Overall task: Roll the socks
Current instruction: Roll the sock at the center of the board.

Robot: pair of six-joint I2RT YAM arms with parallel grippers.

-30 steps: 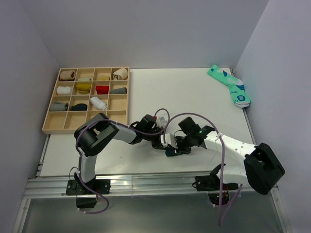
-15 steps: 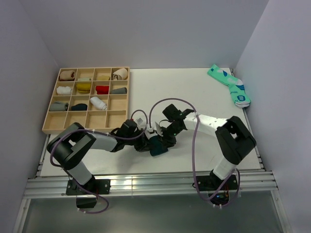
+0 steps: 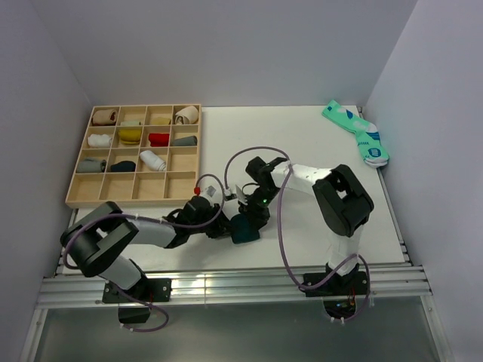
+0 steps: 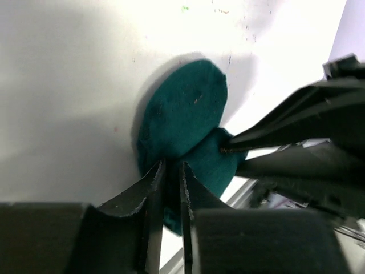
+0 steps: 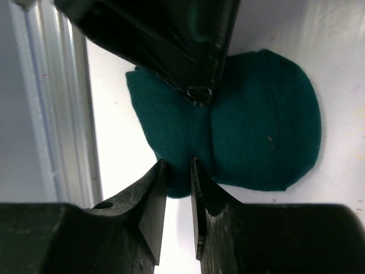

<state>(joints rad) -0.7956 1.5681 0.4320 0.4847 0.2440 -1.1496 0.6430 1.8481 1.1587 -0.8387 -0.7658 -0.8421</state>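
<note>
The socks show as one dark green bundle (image 3: 246, 228) lying on the white table near its front edge, folded into a rounded lump (image 4: 185, 117). My left gripper (image 3: 229, 225) reaches it from the left, and its jaws (image 4: 171, 166) stand a narrow slit apart with green fabric between them. My right gripper (image 3: 252, 214) comes in from the upper right and pinches the bundle's lower edge (image 5: 178, 164). In the right wrist view the left gripper's black fingertips (image 5: 197, 91) press on the green sock (image 5: 256, 128) from above.
A wooden compartment tray (image 3: 128, 202) with several rolled socks sits at the back left. A mint-green pair (image 3: 359, 136) lies at the far right corner. The metal rail (image 3: 226, 283) runs along the table's front edge, close below the bundle.
Both grippers and the green bundle have shifted left along the table. The left arm has drawn back to the left and folded. The right arm has swung in from the right, its jaws narrowing on the sock.
</note>
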